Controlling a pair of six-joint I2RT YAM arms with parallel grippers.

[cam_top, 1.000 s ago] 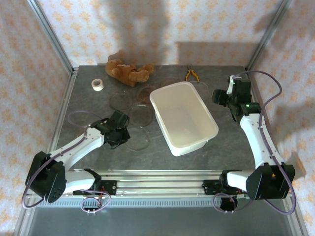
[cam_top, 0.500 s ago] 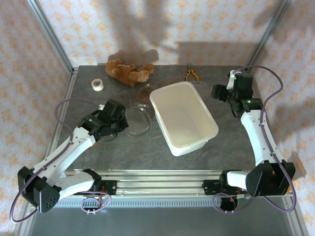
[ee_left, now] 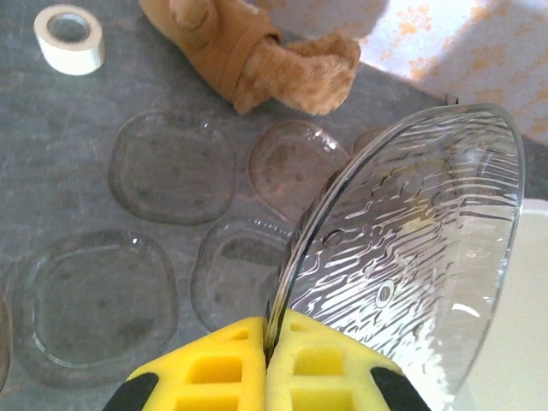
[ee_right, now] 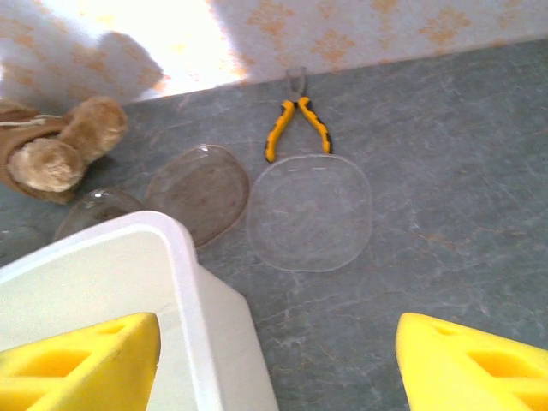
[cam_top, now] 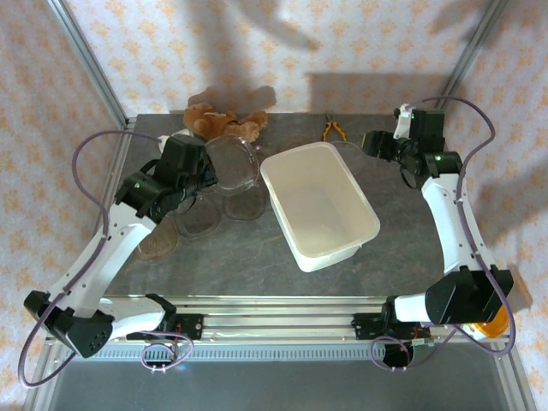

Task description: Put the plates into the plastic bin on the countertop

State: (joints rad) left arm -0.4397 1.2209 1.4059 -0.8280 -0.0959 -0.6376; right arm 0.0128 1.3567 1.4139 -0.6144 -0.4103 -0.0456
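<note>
The left tool [ee_left: 267, 342] has lifted its pinched plate [ee_left: 411, 248] toward 12 o'clock, beside the bin [cam_top: 330, 254]; the right tool [ee_right: 278, 342] gapes wide.

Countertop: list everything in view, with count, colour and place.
plastic bin: one, white, centre-right on the countertop
held plate: one, clear, tilted, beside the bin's left rim
flat plates: at least five, clear, left of and behind the bin
teddy bear: one, brown, back edge
tape roll: one, white, back left
pliers: one, yellow-black handles, behind the bin
left pincer: one, yellow, shut on the held plate's rim
right pincer: one, yellow, open, near the bin's far right corner
</note>
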